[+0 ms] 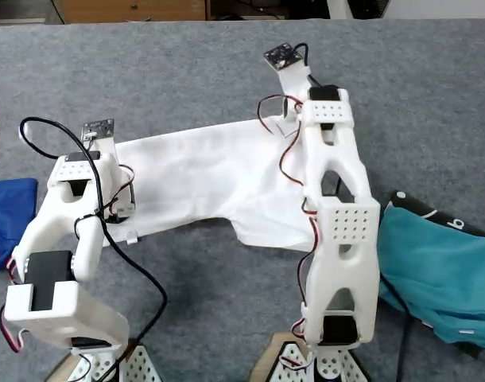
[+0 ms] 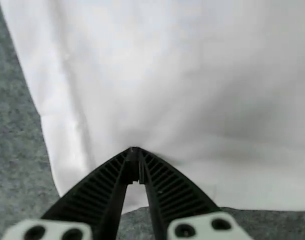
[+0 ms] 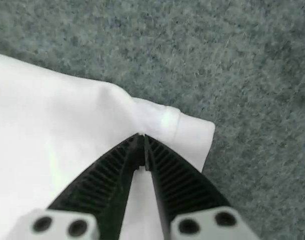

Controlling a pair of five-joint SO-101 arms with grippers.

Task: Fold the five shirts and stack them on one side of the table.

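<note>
**Operator:** What am I holding, and where is the shirt?

**Guide:** The white shirt (image 1: 203, 179) lies spread and slightly rumpled across the middle of the grey table (image 1: 433, 95), between your two arms. Your left gripper (image 2: 135, 155) is closed, its tips pinching a small pucker of cloth near one edge. Your right gripper (image 3: 141, 142) is closed too, pinching the shirt just beside a hemmed corner, probably a sleeve end.

**Operator:** How do I make this fold a good one?

**Guide:** You seem set to lift and fold. Raise both pinches together and level, so the cloth between them hangs taut. Carry it over, lay edge on edge, and let go only once it rests flat. A blue shirt (image 1: 8, 211) waits at the left edge and a teal shirt (image 1: 433, 270) lies near your right arm, so steer clear of both.
</note>
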